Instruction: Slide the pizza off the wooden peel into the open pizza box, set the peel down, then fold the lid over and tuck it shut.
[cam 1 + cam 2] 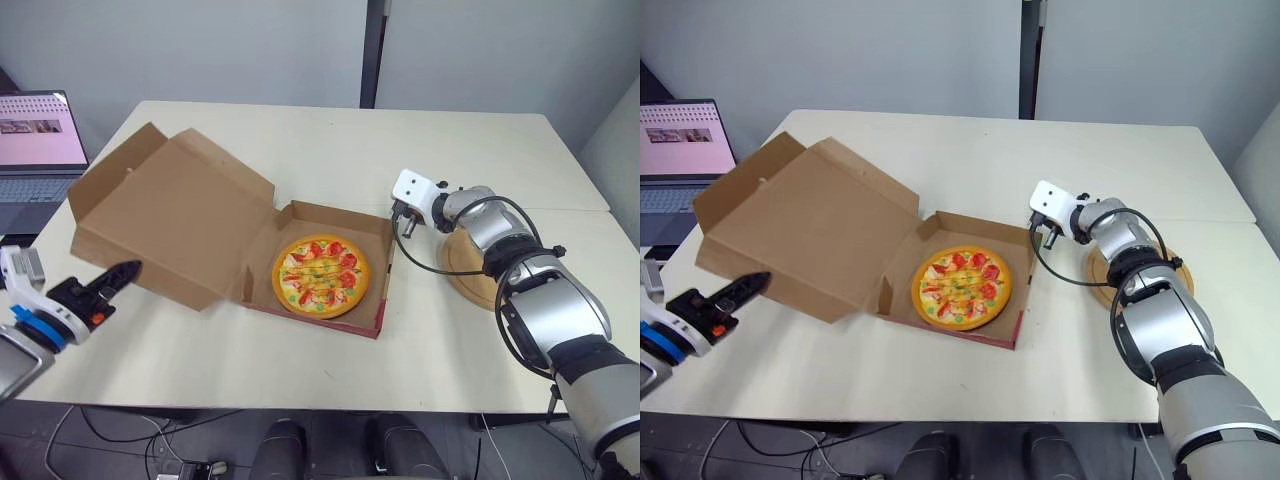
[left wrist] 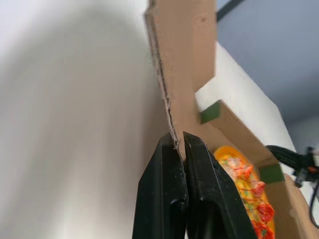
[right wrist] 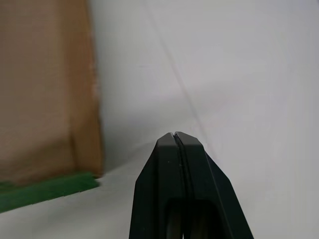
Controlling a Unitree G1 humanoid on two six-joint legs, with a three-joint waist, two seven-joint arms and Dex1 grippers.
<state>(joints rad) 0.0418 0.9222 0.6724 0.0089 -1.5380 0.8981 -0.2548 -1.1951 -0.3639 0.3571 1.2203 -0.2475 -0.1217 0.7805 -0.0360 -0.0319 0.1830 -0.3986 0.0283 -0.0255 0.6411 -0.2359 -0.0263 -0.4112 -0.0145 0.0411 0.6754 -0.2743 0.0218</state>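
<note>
As left hand [image 1: 125, 270] sits closed by lid [image 1: 175, 215] | right hand [image 3: 174, 137] closed

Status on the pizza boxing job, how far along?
Done: pizza sits in the box; peel lies on the table. In hand: left gripper, jaws shut, is at the edge of the lid; contact unclear. Left: the open lid needs folding over and tucking. Right gripper, jaws shut, is beside the box.
</note>
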